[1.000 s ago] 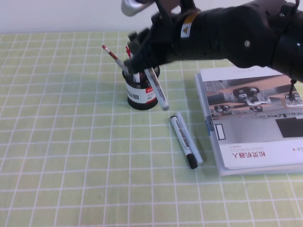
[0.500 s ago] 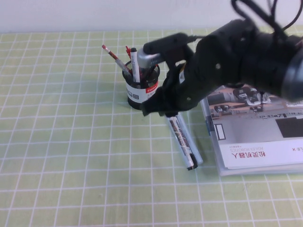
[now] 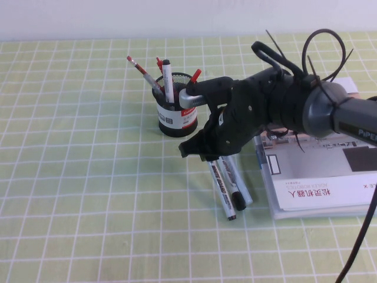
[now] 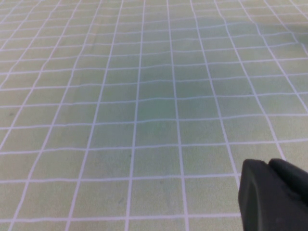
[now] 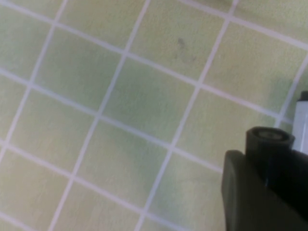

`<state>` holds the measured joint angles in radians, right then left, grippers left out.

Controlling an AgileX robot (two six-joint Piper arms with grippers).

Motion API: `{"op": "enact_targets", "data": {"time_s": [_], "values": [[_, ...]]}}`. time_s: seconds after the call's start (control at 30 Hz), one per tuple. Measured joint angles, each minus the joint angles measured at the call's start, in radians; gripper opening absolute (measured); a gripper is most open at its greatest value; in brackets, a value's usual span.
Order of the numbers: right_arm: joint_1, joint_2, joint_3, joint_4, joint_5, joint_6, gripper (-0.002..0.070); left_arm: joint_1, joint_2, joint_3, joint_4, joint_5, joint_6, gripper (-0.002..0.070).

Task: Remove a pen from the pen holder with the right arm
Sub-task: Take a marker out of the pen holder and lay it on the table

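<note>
The right gripper [image 3: 206, 154] sits low just in front of the pen holder [image 3: 175, 115], clamped on a marker [image 3: 222, 191] that slants down to the mat (a second marker [image 3: 237, 186] lies alongside). The left gripper [image 4: 272, 195] hovers over the checked mat [image 4: 144, 96]; I cannot tell its state.

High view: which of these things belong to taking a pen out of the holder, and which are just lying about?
Part of the job:
pen holder
right hand, low in front of the holder
held marker, slanting down to the mat

Lying about:
second marker, flat beside the held one
booklet, on the robot's right
left hand, idle over the mat
</note>
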<state>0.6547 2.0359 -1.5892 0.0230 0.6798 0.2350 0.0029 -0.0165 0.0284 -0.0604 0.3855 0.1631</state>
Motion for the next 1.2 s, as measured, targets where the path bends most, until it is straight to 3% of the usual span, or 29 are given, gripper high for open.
{"op": "enact_targets", "data": {"time_s": [0.43,0.73,0.87,1.0,1.2], "values": [[-0.015,0.023,0.0,0.004,-0.053,0.0,0.0109,0.0,0.0,0.0,0.0,0.0,0.0,-0.0006],[-0.015,0.023,0.0,0.004,-0.055,0.004,0.0255,0.0,0.0,0.0,0.0,0.0,0.0,-0.0006],[-0.015,0.021,0.0,-0.004,-0.044,0.006,0.0269,0.0,0.0,0.0,0.0,0.0,0.0,-0.0006],[-0.015,-0.047,0.048,-0.023,-0.028,0.006,0.022,0.0,0.0,0.0,0.0,0.0,0.0,-0.0006],[-0.011,-0.319,0.268,-0.053,-0.063,0.006,0.0027,0.0,0.0,0.0,0.0,0.0,0.0,-0.0006]]}}
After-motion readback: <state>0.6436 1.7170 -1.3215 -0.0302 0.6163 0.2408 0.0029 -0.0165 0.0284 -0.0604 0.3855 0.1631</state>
